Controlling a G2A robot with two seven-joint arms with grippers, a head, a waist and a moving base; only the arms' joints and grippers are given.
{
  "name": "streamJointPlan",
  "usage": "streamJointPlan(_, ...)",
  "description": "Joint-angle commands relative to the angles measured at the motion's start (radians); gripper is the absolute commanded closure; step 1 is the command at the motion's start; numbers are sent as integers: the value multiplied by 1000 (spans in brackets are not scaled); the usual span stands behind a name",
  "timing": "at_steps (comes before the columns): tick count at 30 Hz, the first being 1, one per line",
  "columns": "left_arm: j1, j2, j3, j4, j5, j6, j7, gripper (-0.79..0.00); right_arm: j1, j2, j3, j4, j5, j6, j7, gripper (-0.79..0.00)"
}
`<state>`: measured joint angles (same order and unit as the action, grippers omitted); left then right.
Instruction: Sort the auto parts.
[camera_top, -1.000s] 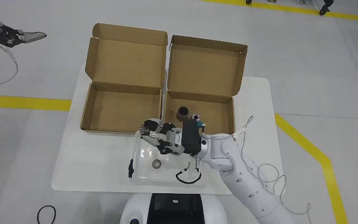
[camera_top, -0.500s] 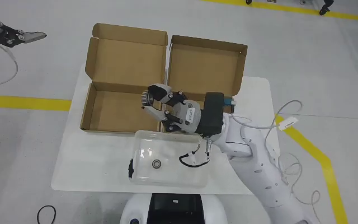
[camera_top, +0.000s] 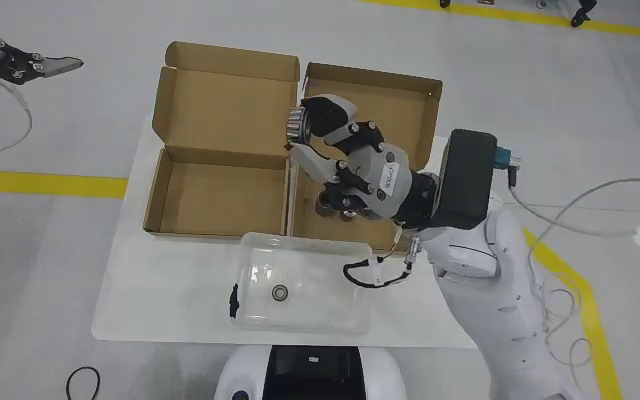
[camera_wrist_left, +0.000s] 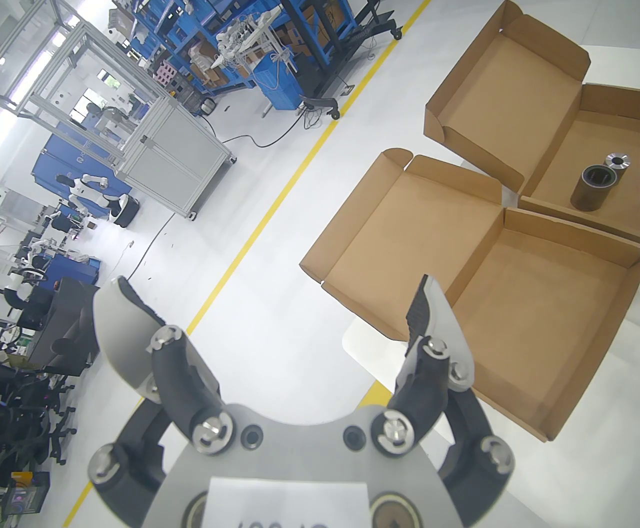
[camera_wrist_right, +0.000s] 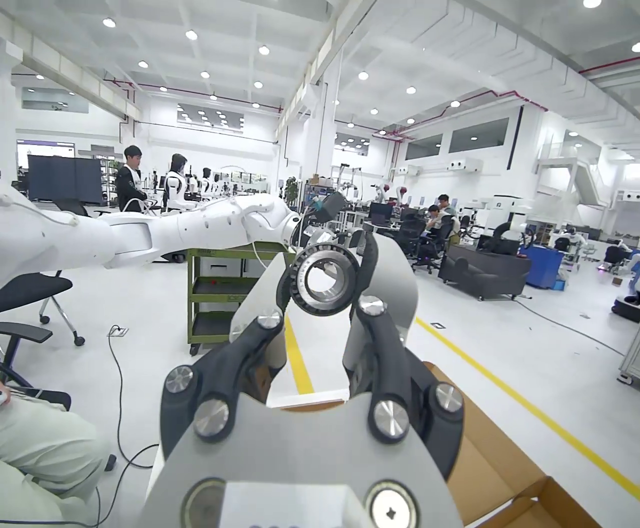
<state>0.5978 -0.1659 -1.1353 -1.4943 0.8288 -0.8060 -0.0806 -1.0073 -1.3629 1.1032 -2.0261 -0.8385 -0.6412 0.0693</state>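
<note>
My right gripper is shut on a silver roller bearing and holds it high above the seam between the two open cardboard boxes. In the right wrist view the bearing sits clamped between the fingertips of that gripper. The left box is bare inside. The right box holds a dark cylinder and a small silver part. My left gripper is open with nothing in it, out over the floor beyond the table's far left corner.
A clear plastic bin stands at the table's near edge, with a small bearing inside. The white table has bare room left of the bin.
My right gripper has lifted out of the clear bin with the bearing and swung up and back over the boxes. The small bearing has stayed still in the bin. The left gripper stayed put.
</note>
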Motion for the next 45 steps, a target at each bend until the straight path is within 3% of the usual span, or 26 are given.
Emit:
streamJointPlan(1,0,0,0,0,0,0,0,-785,8,1,12,-15,8,15,18,0)
streamJointPlan(18,0,0,0,0,0,0,0,-785,17,13,88,-37,73,15,64,0)
streamJointPlan(31,0,0,0,0,0,0,0,-785,-25,25,109,-36,-9,27,95,0)
streamJointPlan(45,0,0,0,0,0,0,0,-785,-68,18,-45,137,-126,-9,43,0)
